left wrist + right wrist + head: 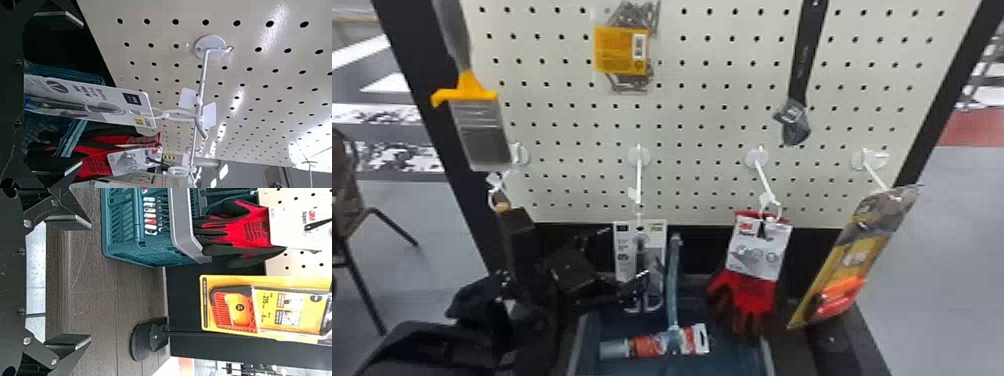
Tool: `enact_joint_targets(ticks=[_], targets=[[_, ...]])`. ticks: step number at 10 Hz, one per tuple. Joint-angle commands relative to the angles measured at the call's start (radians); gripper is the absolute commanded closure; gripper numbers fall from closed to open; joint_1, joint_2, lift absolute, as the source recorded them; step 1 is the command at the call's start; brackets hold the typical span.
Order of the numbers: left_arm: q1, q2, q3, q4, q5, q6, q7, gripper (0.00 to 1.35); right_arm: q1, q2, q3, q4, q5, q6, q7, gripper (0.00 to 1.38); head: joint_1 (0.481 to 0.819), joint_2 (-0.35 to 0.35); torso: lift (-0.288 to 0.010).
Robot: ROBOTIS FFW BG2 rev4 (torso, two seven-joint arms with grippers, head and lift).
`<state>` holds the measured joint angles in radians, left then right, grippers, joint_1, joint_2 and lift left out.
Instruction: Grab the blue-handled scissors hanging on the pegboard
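In the head view, the scissors (640, 261) hang on their card from a hook (638, 177) on the pegboard (712, 117), lower centre; the left gripper (628, 251) is just beside them. The red glove (754, 295) hangs lower right of centre.

In the left wrist view, the left gripper's fingers (58, 19) stand open, with the scissors' card at left between them.

In the right wrist view, the right gripper (91, 282) is open and empty at left; the basket (180, 231) is at upper centre.
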<state>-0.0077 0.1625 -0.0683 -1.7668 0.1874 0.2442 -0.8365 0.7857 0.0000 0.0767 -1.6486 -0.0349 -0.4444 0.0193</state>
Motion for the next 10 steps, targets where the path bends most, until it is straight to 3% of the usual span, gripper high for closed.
enact_joint_targets(ticks=[1, 5, 8, 9, 10], targets=[[-0.030, 0.012, -0.031, 0.035, 0.052, 0.010, -0.015, 0.09, -0.001, 0.001, 0.000, 0.003, 0.001, 0.001, 0.002, 0.27, 0.549, 0.000, -0.100], [-0.099, 0.045, -0.105, 0.030, 0.109, 0.055, -0.070, 0.09, -0.003, 0.001, 0.000, 0.005, 0.004, 0.003, 0.014, 0.27, 0.549, 0.000, -0.100], [-0.108, 0.051, -0.130, 0.028, 0.129, 0.066, -0.078, 0.10, -0.008, 0.001, 0.000, 0.008, 0.006, 0.003, 0.019, 0.27, 0.549, 0.000, -0.100], [-0.110, 0.052, -0.131, 0.025, 0.126, 0.070, -0.079, 0.22, -0.010, 0.001, 0.000, 0.013, 0.006, 0.003, 0.019, 0.27, 0.549, 0.000, -0.100], [-0.112, 0.054, -0.134, 0.025, 0.115, 0.083, -0.081, 0.47, -0.010, 0.001, 0.000, 0.013, 0.006, 0.003, 0.019, 0.27, 0.549, 0.000, -0.100]])
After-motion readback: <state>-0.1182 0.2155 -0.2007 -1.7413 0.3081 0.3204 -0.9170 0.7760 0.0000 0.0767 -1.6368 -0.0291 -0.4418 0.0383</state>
